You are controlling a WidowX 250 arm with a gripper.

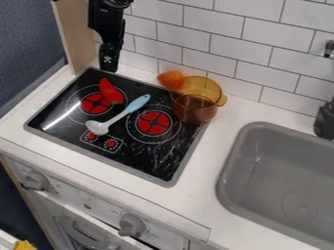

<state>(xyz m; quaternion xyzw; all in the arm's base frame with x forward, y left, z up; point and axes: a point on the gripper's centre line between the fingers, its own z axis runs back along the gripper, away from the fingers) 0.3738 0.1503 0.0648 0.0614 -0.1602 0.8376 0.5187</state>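
Note:
Over the back left corner of the stove hangs the gripper [109, 59], its black body pointing down in front of the tiled wall. Below it, a red item [110, 91] lies by the back left burner, the thing nearest to the gripper. A spoon with a light blue handle and a whitish bowl [117, 115] lies diagonally between the two burners. At the stove's right back edge stands a see-through amber pot [194, 105]. An orange object [172, 79] is at the pot's upper left rim; whether it is inside or behind cannot be told.
The black stove top [147, 158] has a grey rim. A grey sink [285, 171] is at the right, with a black faucet [324, 120] behind it. White tiles run along the back, and a wooden post [73, 36] stands at the left. Knobs line the front.

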